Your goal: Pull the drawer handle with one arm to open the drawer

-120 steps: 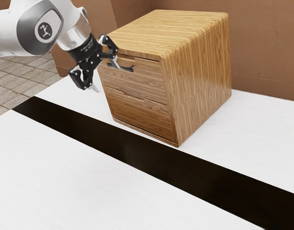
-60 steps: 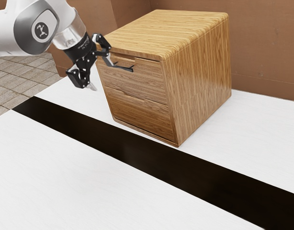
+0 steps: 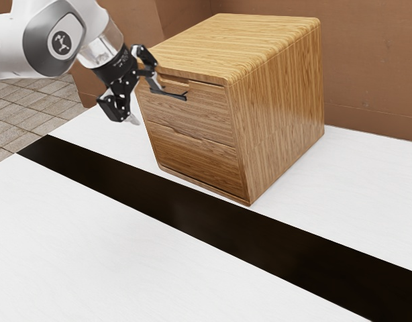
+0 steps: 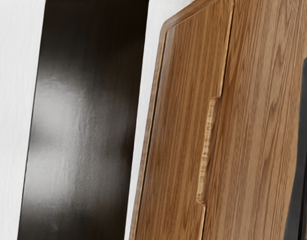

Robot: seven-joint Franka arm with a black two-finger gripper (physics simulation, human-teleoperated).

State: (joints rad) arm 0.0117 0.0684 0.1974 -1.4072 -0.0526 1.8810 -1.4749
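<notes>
Black, slim drawer handle point(image 3: 171, 94) on the wood-grained top drawer point(image 3: 196, 115) sits just beside the gripper point(image 3: 145, 98), whose fingers are spread apart.

Plain indoor room, brown walls point(image 3: 374, 60), tiled floor point(image 3: 25, 111), wooden drawer cabinet point(image 3: 260, 100), white table point(image 3: 92, 268)

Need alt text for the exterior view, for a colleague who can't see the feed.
The arm's open gripper is at the black handle of the top drawer of a wooden cabinet, one finger by the handle's end, the other lower. The cabinet stands on a white table crossed by a black stripe.
</notes>
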